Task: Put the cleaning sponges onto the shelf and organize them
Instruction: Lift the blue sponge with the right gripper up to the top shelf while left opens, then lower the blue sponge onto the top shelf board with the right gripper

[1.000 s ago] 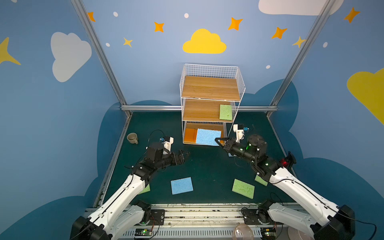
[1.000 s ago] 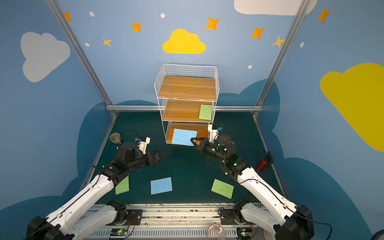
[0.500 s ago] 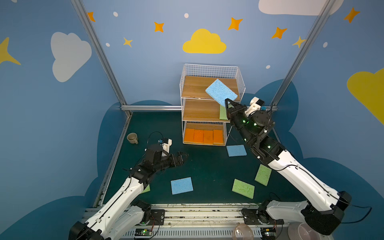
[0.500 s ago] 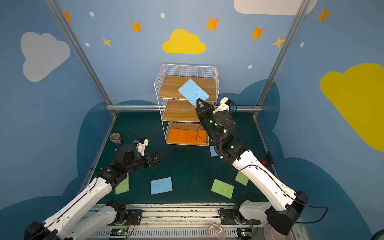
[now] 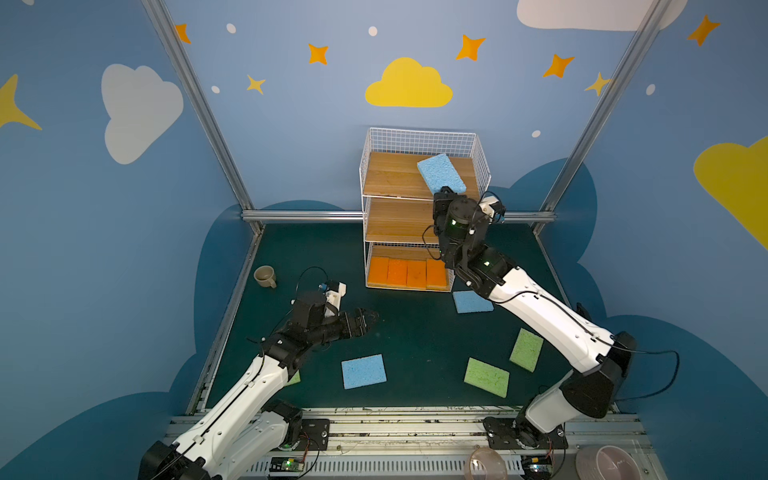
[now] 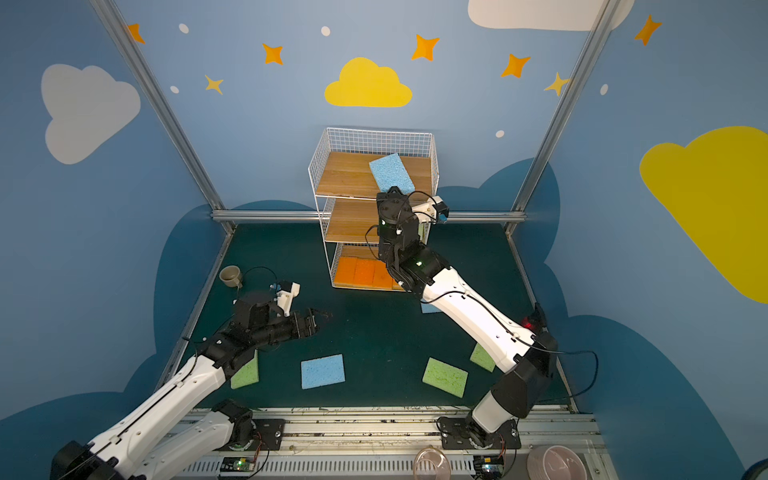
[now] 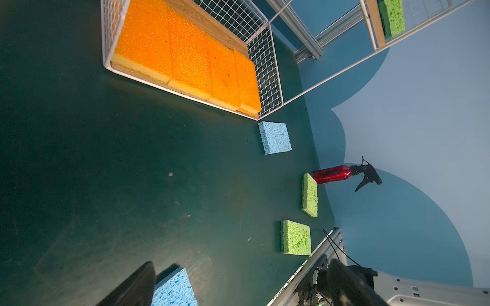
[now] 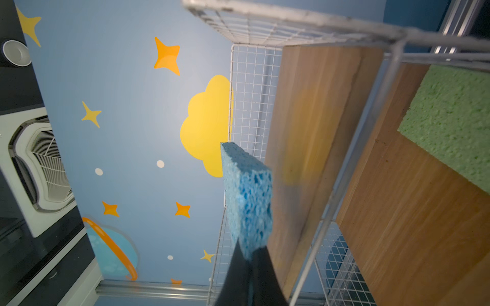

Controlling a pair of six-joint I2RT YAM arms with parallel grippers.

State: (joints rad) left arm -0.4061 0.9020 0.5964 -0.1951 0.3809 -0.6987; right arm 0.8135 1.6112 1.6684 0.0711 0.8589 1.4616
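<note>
Right wrist view: right jaws are clamped on a light blue sponge (image 8: 248, 196), raised on edge at the front of the shelf's (image 8: 313, 132) top board (left wrist view: four orange sponges (image 5: 407, 272) fill its bottom board). Left jaws stand apart, well clear of the shelf.

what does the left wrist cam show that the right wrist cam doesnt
Only left wrist: four orange sponges on the shelf's bottom tier, a spray bottle, loose sponges on the mat. Only right wrist: the right gripper shut on a blue sponge near the top tier. Both: the shelf and a green sponge on its middle tier.
</note>
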